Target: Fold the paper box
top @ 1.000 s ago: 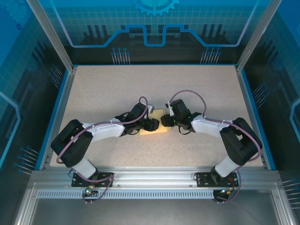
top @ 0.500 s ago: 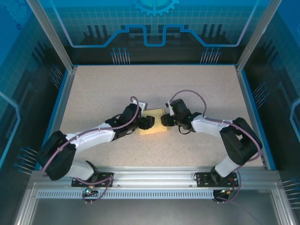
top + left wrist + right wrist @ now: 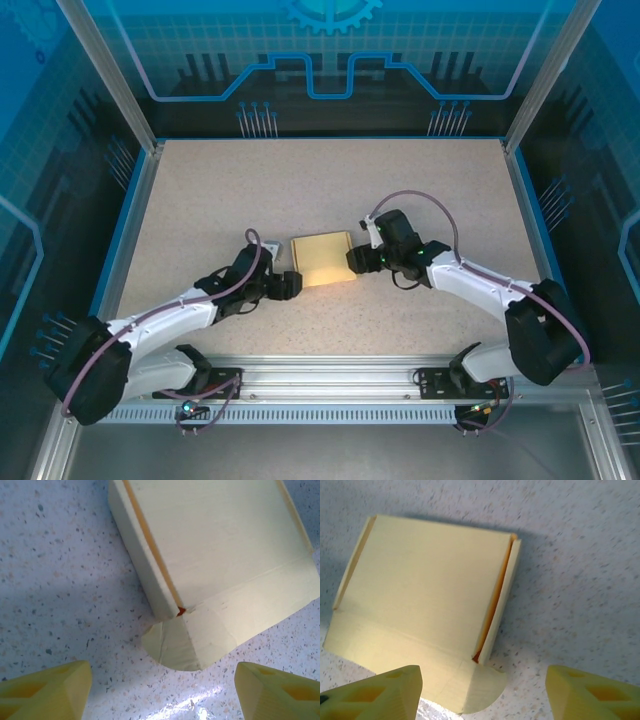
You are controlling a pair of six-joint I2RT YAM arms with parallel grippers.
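The paper box (image 3: pixel 322 259) lies flat on the speckled table between the two arms, pale yellow, only partly folded into a low rectangular box. In the left wrist view the paper box (image 3: pixel 215 560) shows a side wall, a front flap and a rounded tab on the table. My left gripper (image 3: pixel 289 284) (image 3: pixel 162 692) is open, a short way back from the box, touching nothing. My right gripper (image 3: pixel 358 259) (image 3: pixel 482 692) is open too, just off the box's right edge; the paper box (image 3: pixel 420 600) and its rounded tab lie ahead of the yellow fingertips (image 3: pixel 375 690).
The speckled table (image 3: pixel 230 190) is bordered by a blue rim (image 3: pixel 120 250) and aluminium frame rails (image 3: pixel 320 375) at the near edge. Transparent blue walls enclose the cell at the back and sides.
Both grippers have let go of the box and opened wider. The left arm has drawn back to the lower left, the right gripper slightly upward. The box now lies uncovered.
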